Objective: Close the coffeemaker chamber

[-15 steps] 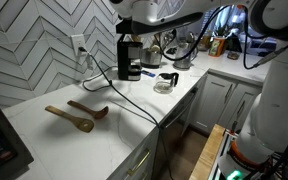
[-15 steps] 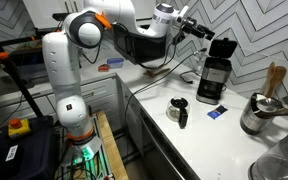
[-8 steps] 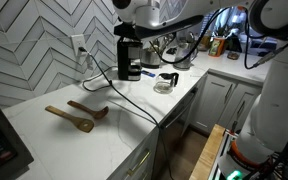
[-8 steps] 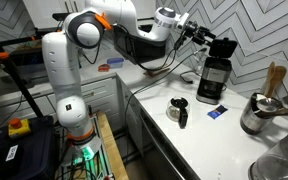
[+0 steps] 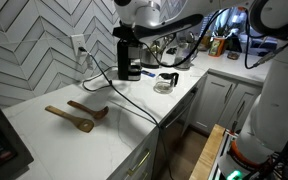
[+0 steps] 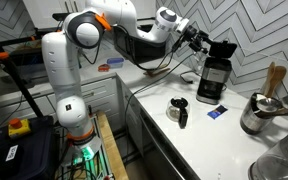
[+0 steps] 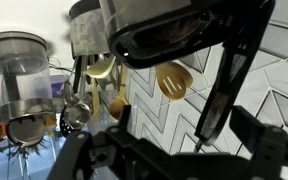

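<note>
The small black coffeemaker (image 5: pixel 129 60) stands by the tiled back wall and also shows in an exterior view (image 6: pixel 214 82). Its chamber is open: the thin black lid (image 6: pixel 224 47) is raised at an angle above the top. My gripper (image 6: pixel 198 37) is at lid height, right beside the lid's free edge, and it also shows above the machine in an exterior view (image 5: pixel 134 30). The wrist view is upside down. There the lid (image 7: pixel 224 75) is a dark bar reaching between my spread fingers (image 7: pixel 174 160). The gripper is open and holds nothing.
A glass carafe (image 5: pixel 166 82) stands on the white counter in front of the coffeemaker. Two wooden spoons (image 5: pixel 79 115) lie mid-counter. A glass kettle (image 6: pixel 259 112), a small blue item (image 6: pixel 215 113) and a utensil holder (image 6: pixel 272 80) are nearby. A cable (image 5: pixel 134 100) crosses the counter.
My gripper has moved down, to right at the raised lid. The lid is still up.
</note>
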`<state>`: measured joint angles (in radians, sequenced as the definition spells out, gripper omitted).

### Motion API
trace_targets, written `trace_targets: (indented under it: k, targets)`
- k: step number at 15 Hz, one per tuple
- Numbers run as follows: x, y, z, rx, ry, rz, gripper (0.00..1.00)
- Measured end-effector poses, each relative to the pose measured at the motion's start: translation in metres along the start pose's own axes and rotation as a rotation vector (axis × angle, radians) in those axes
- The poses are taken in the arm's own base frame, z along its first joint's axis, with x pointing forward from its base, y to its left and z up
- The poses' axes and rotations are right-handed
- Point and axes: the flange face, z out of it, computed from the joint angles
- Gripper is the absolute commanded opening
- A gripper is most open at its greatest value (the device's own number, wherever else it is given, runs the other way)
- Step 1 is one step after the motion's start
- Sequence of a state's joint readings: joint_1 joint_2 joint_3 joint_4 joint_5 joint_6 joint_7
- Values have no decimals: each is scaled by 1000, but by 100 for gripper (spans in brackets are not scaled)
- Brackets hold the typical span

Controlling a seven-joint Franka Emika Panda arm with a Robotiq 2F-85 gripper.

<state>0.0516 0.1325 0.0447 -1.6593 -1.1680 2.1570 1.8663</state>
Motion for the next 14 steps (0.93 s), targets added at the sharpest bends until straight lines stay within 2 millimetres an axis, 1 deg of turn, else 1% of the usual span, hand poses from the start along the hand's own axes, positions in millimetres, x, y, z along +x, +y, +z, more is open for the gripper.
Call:
trace_targets:
  k: [6, 9, 14]
  targets:
    - [-1, 2, -3, -23, -84, 63, 100]
    - [3, 5, -4, -25, -81, 67, 100]
    - [11, 16, -5, -31, -67, 65, 100]
